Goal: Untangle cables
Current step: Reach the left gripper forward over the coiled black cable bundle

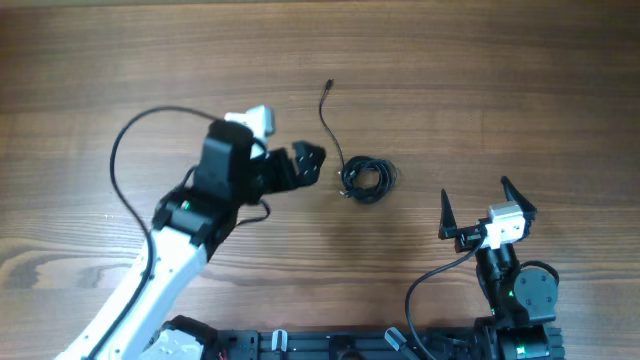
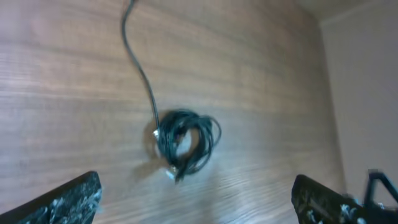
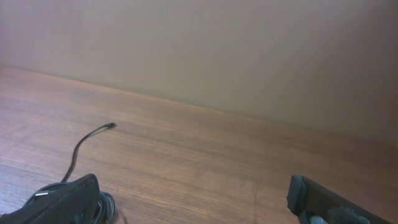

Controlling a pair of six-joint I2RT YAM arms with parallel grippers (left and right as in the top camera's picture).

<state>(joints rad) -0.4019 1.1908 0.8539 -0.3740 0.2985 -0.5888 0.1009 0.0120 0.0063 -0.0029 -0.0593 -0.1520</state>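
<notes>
Left gripper is spread wide with nothing between its fingers. It hangs well above the tabletop, pointing right at the cables. From overhead the bundle sits just beside its fingertips, on the side away from the arm. There's a small gap, so not touching as far as I can tell.

In the left wrist view the gripper only shows its two fingertips in the bottom corners. The cables lie ahead of them, roughly centred in the gap. It's a small tight coil of thin black cord wound round itself, with a tiny pale plug end poking out on the near side. That view is a bit blurry, so I can't count how many cords are in there.

One loose tail runs out of the coil toward the far side of the tabletop and curves to a little plug tip.

Right gripper is also wide open and holding nothing. It sits near the front edge, well apart from the coil. In its own camera the gripper points across the wood. The coil just peeks out beside its left finger, and the tail's plug tip shows further out.
</notes>
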